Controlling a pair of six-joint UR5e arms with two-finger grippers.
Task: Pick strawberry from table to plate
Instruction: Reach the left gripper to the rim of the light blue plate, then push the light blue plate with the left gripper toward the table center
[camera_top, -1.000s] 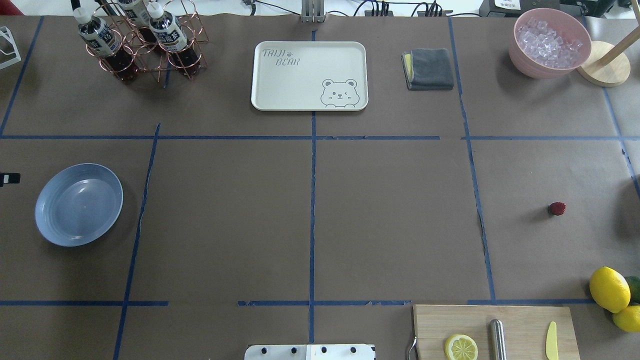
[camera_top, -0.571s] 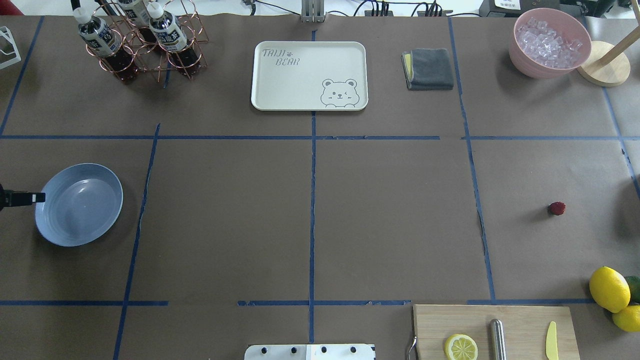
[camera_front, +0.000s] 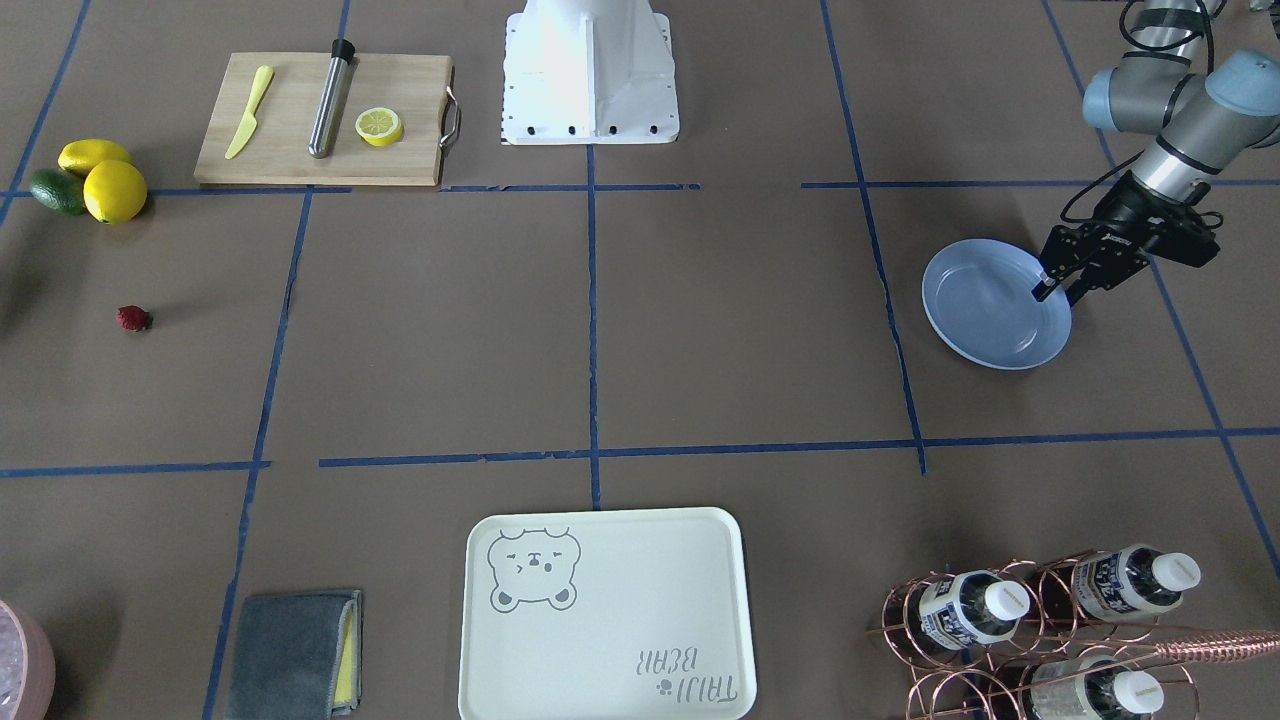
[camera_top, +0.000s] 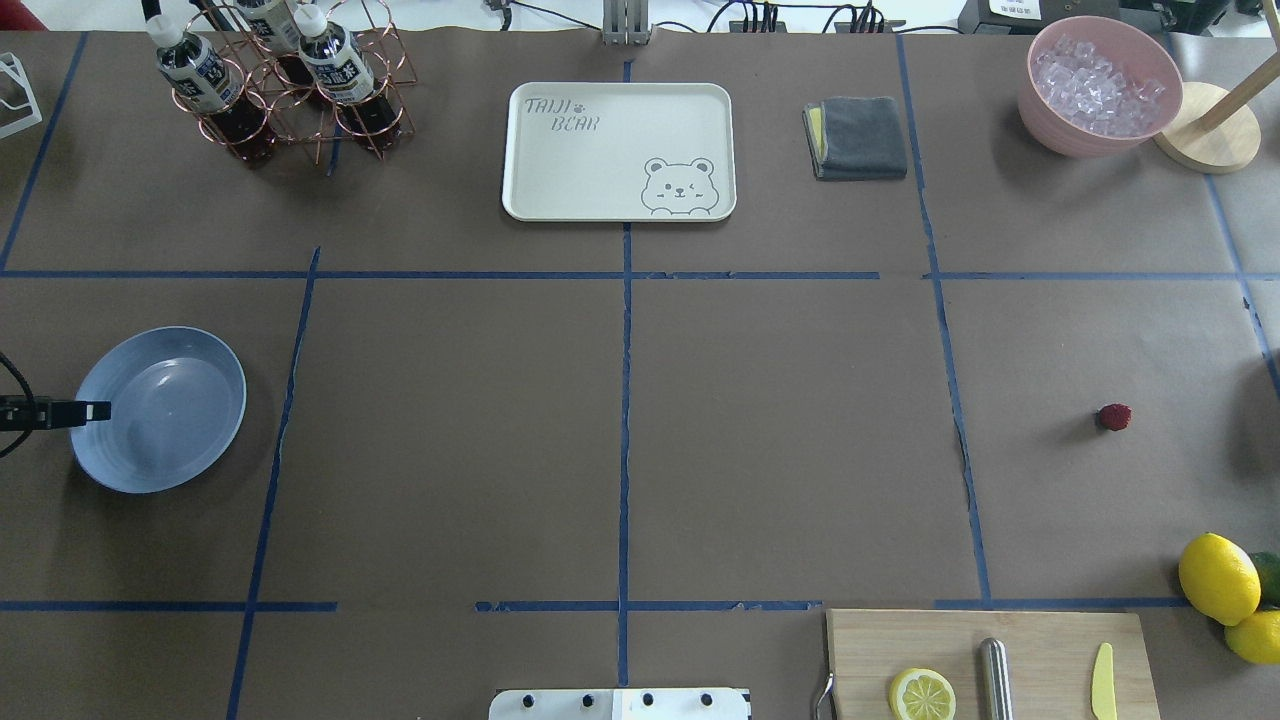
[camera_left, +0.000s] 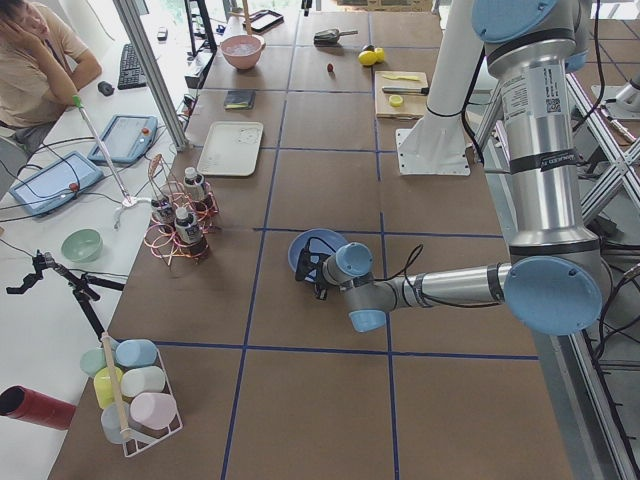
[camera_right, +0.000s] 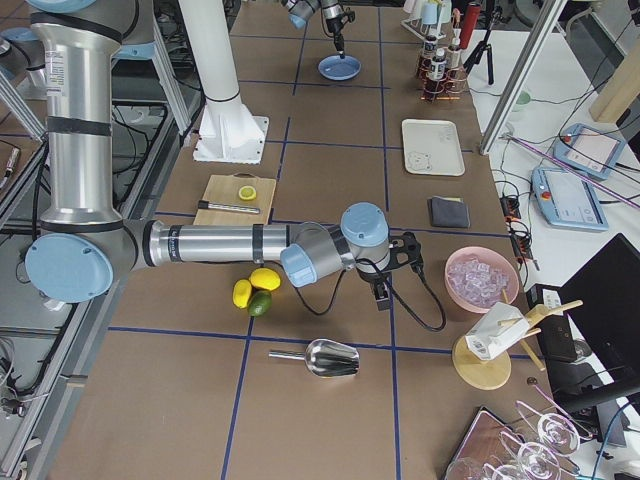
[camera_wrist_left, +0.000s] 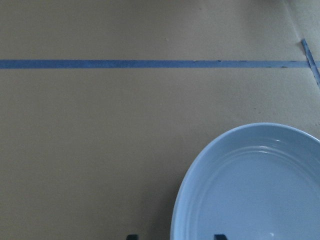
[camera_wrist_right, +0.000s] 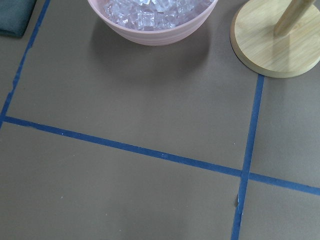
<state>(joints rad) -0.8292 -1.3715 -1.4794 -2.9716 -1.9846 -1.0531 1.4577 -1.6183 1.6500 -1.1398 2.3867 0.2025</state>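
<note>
Across the brown, blue-taped desk (camera_top: 780, 450), the strawberry (camera_top: 1114, 417) lies well apart from the left hand (camera_front: 1056, 292), whose fingers are closing on the rim of the plate (camera_top: 205, 440). The right hand (camera_right: 384, 292) is open and empty.

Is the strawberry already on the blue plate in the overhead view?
No, the strawberry lies on the bare table at the far right, while the plate sits empty at the far left.

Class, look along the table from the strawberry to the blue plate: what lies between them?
Only bare table crossed by three blue tape lines. The overhead view shows no object between the strawberry and the plate.
</note>
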